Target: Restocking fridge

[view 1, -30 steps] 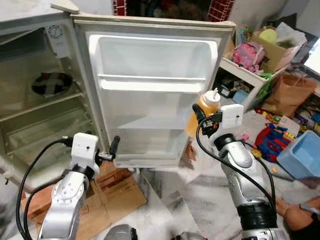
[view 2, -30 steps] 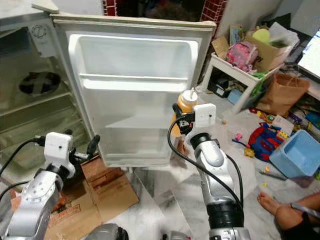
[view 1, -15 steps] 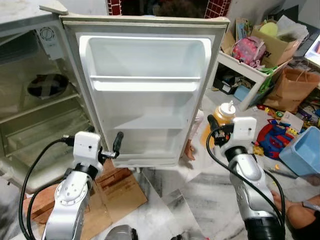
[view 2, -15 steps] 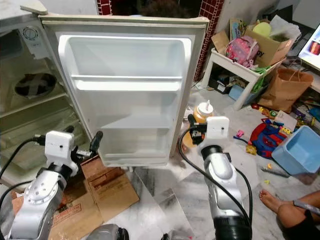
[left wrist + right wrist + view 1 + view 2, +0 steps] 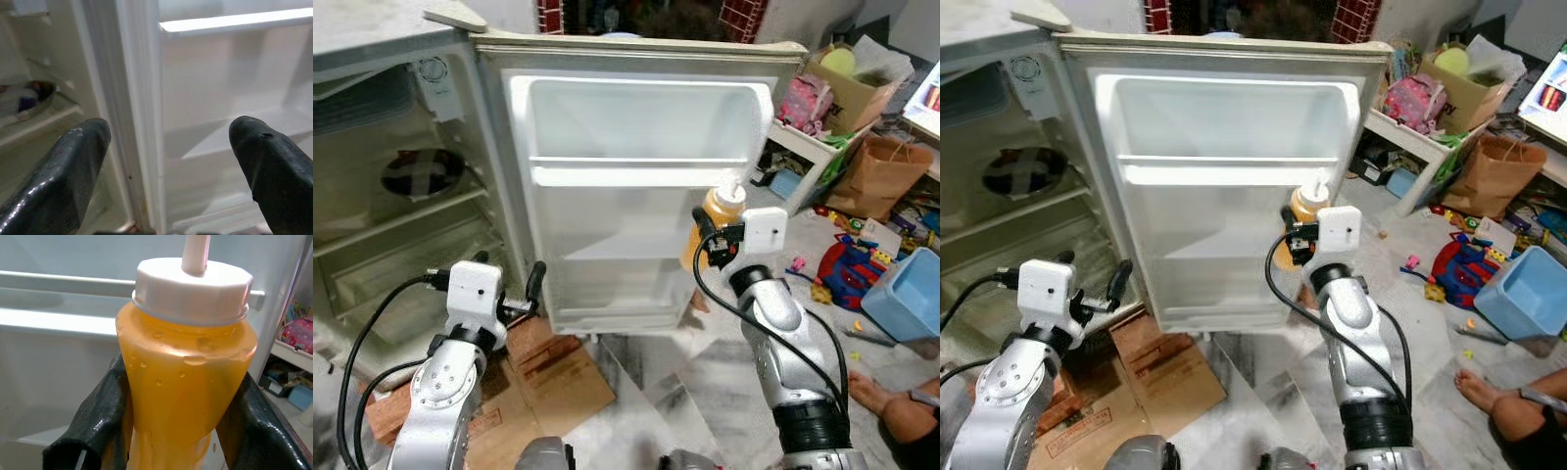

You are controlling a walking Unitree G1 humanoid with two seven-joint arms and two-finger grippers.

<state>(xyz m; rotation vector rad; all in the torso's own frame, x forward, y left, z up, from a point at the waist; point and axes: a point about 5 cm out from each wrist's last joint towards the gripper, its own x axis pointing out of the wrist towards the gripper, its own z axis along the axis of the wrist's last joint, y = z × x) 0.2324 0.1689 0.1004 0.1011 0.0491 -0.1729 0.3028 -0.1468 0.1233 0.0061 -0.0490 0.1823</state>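
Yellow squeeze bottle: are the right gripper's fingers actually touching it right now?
Touching. In the right wrist view both black fingers press against the sides of the yellow squeeze bottle, with no gap; the right gripper holds it upright before the fridge door.

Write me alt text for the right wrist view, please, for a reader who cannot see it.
The right gripper holds an upright orange squeeze bottle with a white nozzle cap, its two black fingers clasping the sides. Behind it are the white shelves of the open fridge door.
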